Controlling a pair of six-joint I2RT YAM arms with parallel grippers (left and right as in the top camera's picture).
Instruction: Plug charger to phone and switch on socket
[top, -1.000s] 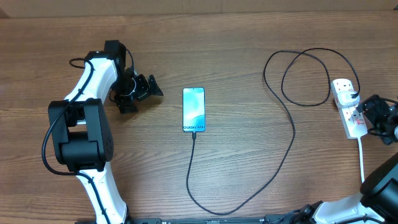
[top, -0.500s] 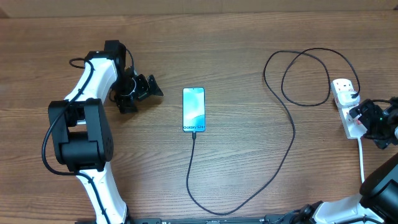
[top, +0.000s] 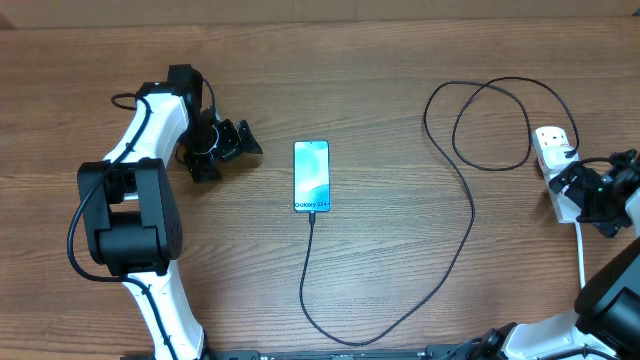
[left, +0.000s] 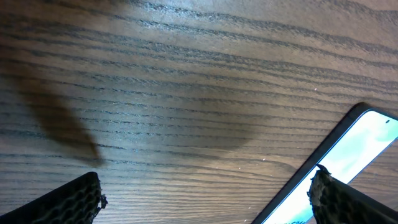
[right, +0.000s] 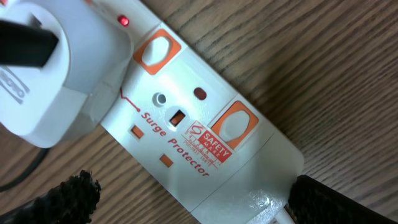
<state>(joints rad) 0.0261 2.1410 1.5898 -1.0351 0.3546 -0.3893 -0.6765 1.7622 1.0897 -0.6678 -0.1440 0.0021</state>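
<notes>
REMOTE RIG, OVERHEAD AND WRIST CAMERAS: I see the phone (top: 311, 177) lying flat and screen up in the middle of the desk (top: 380, 60), with the tip of the charger (top: 470, 225) meeting its near short edge. The black cable runs toward the near edge of the desk, bends right, climbs and loops near the far right corner, then reaches a white plug (right: 50, 74) seated in the socket (right: 186, 149). The socket lies along the right edge of the desk. My right hand (top: 585, 192) is over it, fingers spread wide on either side of the strip and gripping nothing. I cannot tell whether it touches. Its wrist camera shows two orange-red switches (right: 155, 53) and a small red lamp (right: 124, 20). My left hand (top: 225, 145) sits toward the left edge, well apart from the phone, wide open and empty.
</notes>
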